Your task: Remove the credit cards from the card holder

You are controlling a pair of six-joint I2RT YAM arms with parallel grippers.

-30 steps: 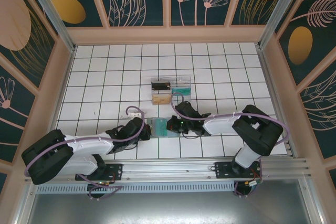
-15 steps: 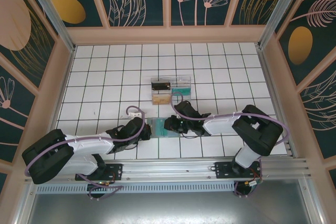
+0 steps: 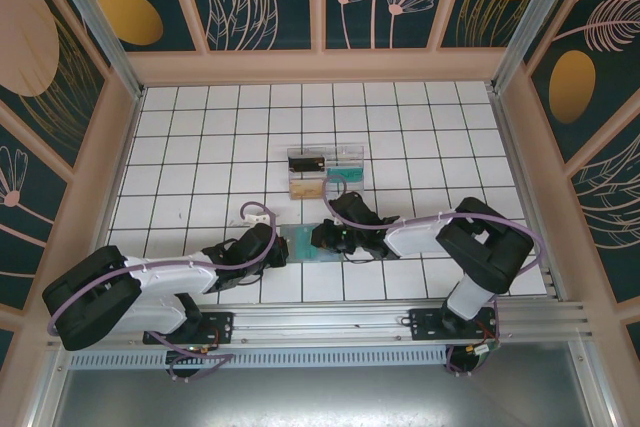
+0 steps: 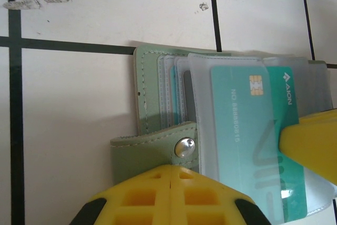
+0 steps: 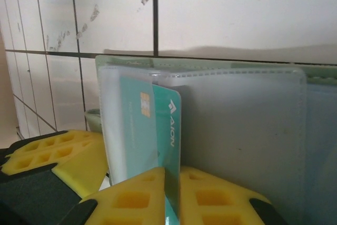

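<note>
Two grippers met at the card holder [image 3: 300, 244], which lay open on the white tiled table [image 3: 200, 147] near its front edge.
From above, the arms covered part of it. The left gripper [image 4: 171, 175] had its yellow ribbed fingers clenched tip to tip at the soft grey-green strap [image 4: 152, 145] with a round shiny snap [image 4: 184, 146]; I couldn't tell whether the strap was pinched. The right gripper [image 5: 171, 183] had a teal credit card's edge between its fingers. The card was flat and stiff, with its chip and digits visible, partly out of a cloudy plastic sleeve [image 5: 242, 130] and its lower end cut off. Other cards [image 4: 172, 93] showed thin edges only, colours unclear.
</note>
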